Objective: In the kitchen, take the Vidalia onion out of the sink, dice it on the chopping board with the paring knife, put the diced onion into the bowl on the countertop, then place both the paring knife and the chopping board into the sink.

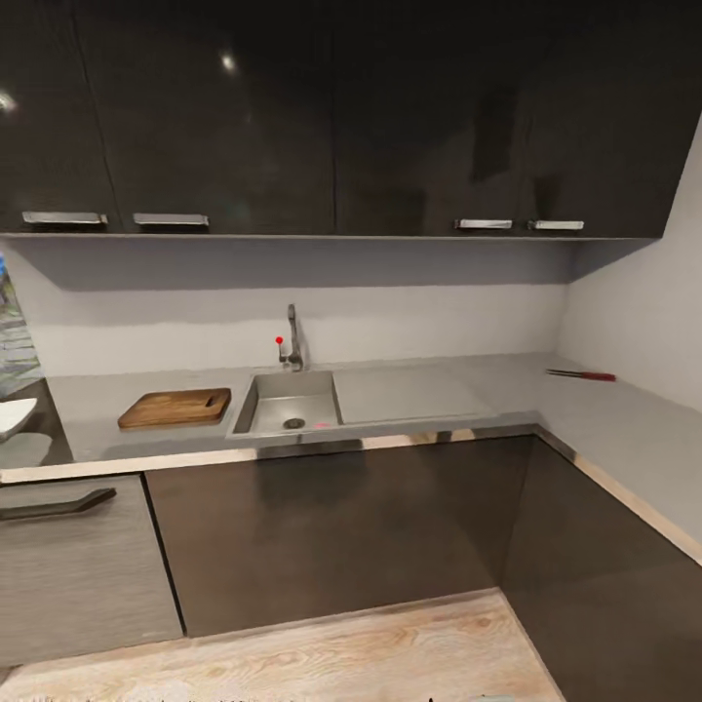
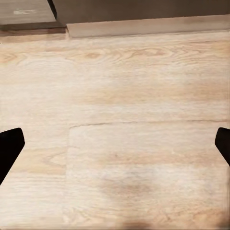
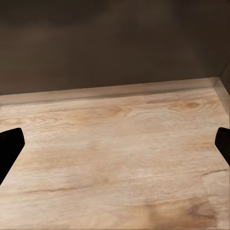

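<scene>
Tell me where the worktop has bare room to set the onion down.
Bare patches: the flat steel drainboard right of the grey sink basin, the grey countertop between it and the red-handled paring knife, and the strip left of the brown wooden chopping board. Crowded: the far left, by the white bowl.

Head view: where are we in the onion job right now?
Nothing looks done yet. The brown wooden chopping board lies bare on the grey countertop left of the steel sink; the red-handled paring knife lies far right by the wall. I cannot see an onion in the basin from here. Both wrist views show open fingers over wooden floor, holding nothing. Every step remains.
</scene>
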